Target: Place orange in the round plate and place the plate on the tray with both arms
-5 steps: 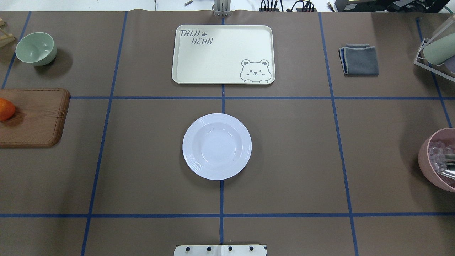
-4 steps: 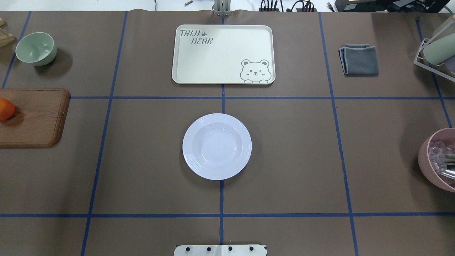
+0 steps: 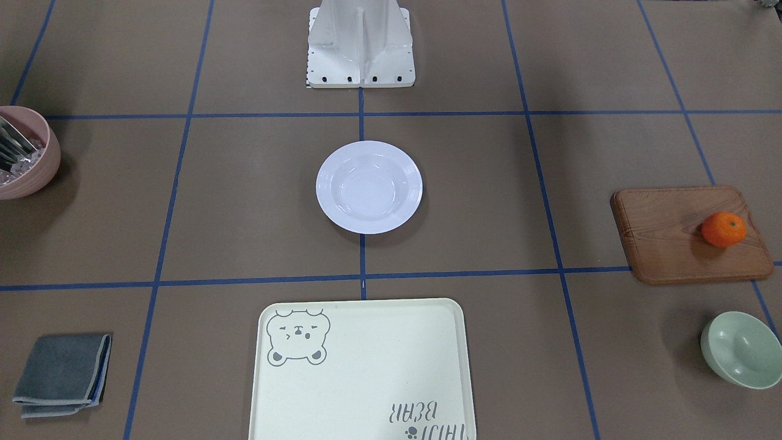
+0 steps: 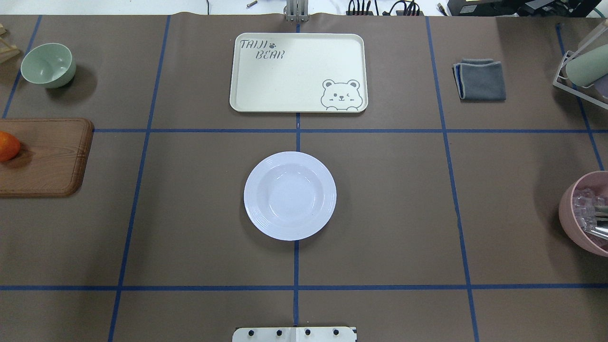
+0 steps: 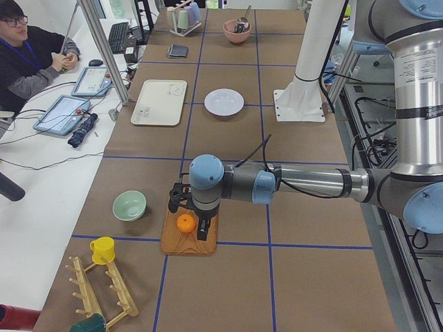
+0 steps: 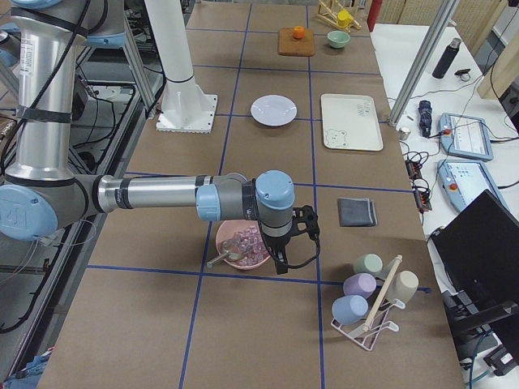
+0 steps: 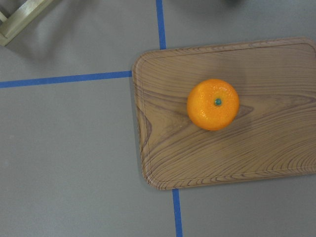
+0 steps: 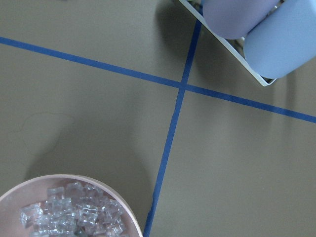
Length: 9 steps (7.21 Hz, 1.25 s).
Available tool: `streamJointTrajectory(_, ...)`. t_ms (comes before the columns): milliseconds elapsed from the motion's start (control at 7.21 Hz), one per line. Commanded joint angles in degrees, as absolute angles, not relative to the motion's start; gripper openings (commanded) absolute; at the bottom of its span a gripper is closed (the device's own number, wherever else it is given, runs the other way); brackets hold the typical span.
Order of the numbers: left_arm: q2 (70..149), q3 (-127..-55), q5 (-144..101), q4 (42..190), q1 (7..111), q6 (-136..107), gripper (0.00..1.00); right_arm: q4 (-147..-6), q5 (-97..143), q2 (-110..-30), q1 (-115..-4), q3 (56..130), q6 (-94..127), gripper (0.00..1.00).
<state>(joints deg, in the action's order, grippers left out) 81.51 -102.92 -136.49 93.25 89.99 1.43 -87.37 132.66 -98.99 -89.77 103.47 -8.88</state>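
The orange point(image 7: 213, 104) lies on a brown wooden board point(image 7: 232, 113) at the table's left end; it also shows as the orange point(image 3: 723, 229) and, cut by the frame edge, the orange point(image 4: 7, 146). My left gripper point(image 5: 188, 211) hangs over it in the exterior left view only, so I cannot tell its state. The white round plate point(image 4: 289, 195) sits empty at the table's centre. Beyond it lies the cream bear tray point(image 4: 298, 72), also empty. My right gripper point(image 6: 293, 243) hovers beside a pink bowl point(image 6: 242, 245), seen only in the exterior right view, state unclear.
A pale green bowl point(image 4: 48, 64) stands behind the board. A folded grey cloth point(image 4: 480, 79) lies at the far right, with a cup rack point(image 6: 369, 298) at the right end. The pink bowl point(image 4: 585, 212) holds clear pieces. A person point(image 5: 28, 59) sits past the table.
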Motion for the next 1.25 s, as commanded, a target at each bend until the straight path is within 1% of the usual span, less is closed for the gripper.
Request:
streamJointTrajectory(0, 84.3, -103.0, -136.5, 97.6, 90.2, 1.3, 0.98, -78.3, 132.3, -99.3, -89.8, 103.2, -8.3, 1.0)
streamJointTrajectory(139, 86.7, -100.7, -135.6, 103.1, 90.2, 1.1, 0.98, -76.6, 133.7, -99.1, -89.8, 101.9, -7.0, 1.0)
streamJointTrajectory(277, 86.7, -99.5, -135.8, 104.7, 90.2, 0.2, 0.98, -75.5, 134.5, -99.4, -89.9, 102.1, -2.6, 1.0)
streamJointTrajectory(416, 86.5, -100.0, -136.1, 104.9, 90.3, -0.2, 0.98, -70.0, 135.0, -100.9, -89.9, 101.3, -2.8, 1.0)
streamJointTrajectory(555, 86.9, -100.5, -136.1, 105.0, 90.3, -0.2, 0.98, -64.5, 135.1, -101.8, -89.9, 102.2, -1.5, 1.0)
streamJointTrajectory(693, 87.0, -100.6, -135.9, 108.7, 90.2, -0.7, 0.98, -63.6, 135.3, -101.2, -89.9, 102.7, 4.7, 1.0)
streamJointTrajectory(832, 88.3, -98.8, -136.1, 111.9, 89.6, -3.5, 0.98, -64.2, 135.8, -99.2, -89.2, 104.9, 14.3, 1.0)
streamJointTrajectory(1109, 84.6, -96.5, -135.4, 116.8, 87.6, -10.6, 0.98, -68.0, 134.0, -95.5, -82.1, 106.9, 26.5, 1.0)
